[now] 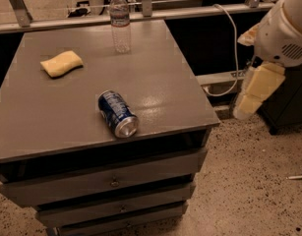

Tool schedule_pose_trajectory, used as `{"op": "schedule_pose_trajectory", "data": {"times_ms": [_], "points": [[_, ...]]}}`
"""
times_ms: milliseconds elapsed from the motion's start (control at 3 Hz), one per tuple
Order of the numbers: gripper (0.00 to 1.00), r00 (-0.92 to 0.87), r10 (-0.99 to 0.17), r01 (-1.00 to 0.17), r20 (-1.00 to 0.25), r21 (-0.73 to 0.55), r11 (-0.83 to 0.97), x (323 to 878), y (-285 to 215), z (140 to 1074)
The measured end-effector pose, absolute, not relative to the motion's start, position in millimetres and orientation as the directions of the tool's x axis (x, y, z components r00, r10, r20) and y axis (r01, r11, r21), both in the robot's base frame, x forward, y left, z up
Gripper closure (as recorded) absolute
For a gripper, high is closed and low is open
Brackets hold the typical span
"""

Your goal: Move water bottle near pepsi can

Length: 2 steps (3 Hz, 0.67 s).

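**Hanging beside the worktop, gripper well apart from bottle and can**

The gripper [245, 109] hangs off the right edge of the grey worktop [160, 68]. It points down toward the speckled floor [249, 181], below the white arm [286, 31] at the right of the view. It is fully open. It is apart from everything on the worktop.

The bottle [120, 21] stands upright, far to the gripper's left and higher in the view. It is at the worktop's back edge, white cap on, just in front of a metal rail [199, 11].

The can [117, 113] lies on its side, left of the gripper and about level with it in the view. It is near the worktop's front edge, with its silver top turned toward the front right. Bottle and can are well apart, with bare worktop between them.

1 yellow sponge [61, 63] lies farther left than both, toward the left edge. A white cable [234, 43] drops behind the worktop's right side, just left of the gripper. Under the worktop sit 3 drawer fronts [111, 181].
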<state>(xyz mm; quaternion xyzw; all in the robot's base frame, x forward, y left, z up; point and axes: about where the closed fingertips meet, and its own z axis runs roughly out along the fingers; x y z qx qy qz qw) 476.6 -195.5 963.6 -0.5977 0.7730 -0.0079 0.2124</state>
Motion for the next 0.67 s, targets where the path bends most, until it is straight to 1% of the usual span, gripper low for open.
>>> {"op": "schedule_pose_trajectory", "data": {"times_ms": [333,667], "points": [[0.00,-0.143,-0.877,-0.906,-0.459,-0.296,0.302,533.5,-152.1,954.6],[0.00,-0.094,-0.815,-0.887,-0.572,-0.324,0.330,578.5,-108.3,957.2]]}}
